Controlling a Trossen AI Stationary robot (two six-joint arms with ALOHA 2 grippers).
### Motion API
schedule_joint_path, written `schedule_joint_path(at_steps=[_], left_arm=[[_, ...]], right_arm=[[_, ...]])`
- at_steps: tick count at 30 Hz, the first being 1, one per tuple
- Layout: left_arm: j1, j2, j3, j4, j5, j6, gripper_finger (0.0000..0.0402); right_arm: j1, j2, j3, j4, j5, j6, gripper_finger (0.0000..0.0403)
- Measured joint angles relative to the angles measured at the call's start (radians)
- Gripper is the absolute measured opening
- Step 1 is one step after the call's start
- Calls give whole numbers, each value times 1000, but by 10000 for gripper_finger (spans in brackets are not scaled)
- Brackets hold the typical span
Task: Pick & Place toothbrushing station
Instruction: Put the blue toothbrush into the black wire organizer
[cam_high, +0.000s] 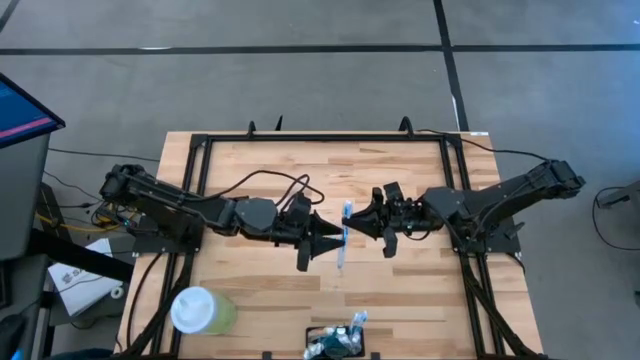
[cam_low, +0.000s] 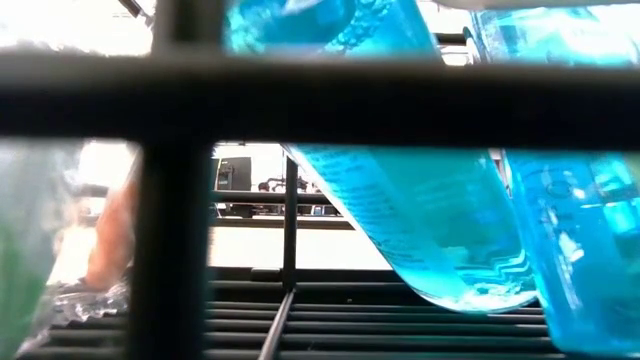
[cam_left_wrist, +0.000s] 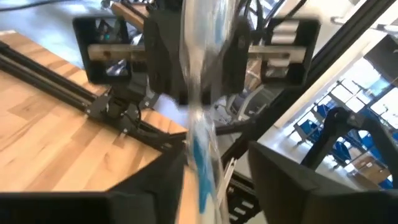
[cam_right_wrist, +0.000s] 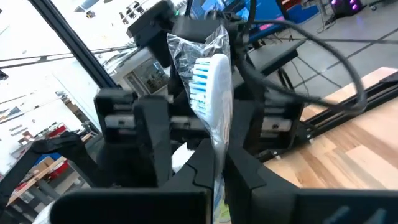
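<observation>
Right gripper (cam_right_wrist: 214, 165) pinched on toothbrush (cam_high: 343, 238), left gripper (cam_high: 322, 240) alongside.

Wrapped toothbrush (cam_right_wrist: 212, 93) between end-effector fingers (cam_right_wrist: 249, 180)

Table (cam_high: 260, 160) centre: left gripper (cam_high: 322, 238) and right gripper (cam_high: 368, 222) face each other, a wrapped toothbrush (cam_high: 343, 238) between them, held above the tabletop. Near table edge, mid: holder (cam_high: 338, 345) with tubes and brushes in it. Left of holder, near edge: lidded cup (cam_high: 203, 310).
</observation>
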Motion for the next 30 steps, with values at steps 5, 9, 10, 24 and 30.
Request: schedule_joint_path(at_steps=[5,9,10,24,30], left_arm=[[-9,-5,0,-14,0,13,235],[-11,-21,0,-23,0,13,258],[-12,-26,0,-14,0,12,260],[-17,-131,0,-347,-49,-11,167],[-37,-133,0,-366,-49,16,44]], right_arm=[[-19,-5,0,6,2,-20,4],[-27,-12,0,4,3,-63,4],[-31,-17,0,-3,4,-66,4],[-30,-118,0,-82,33,-122,4],[45,-138,0,-87,115,-170,4]])
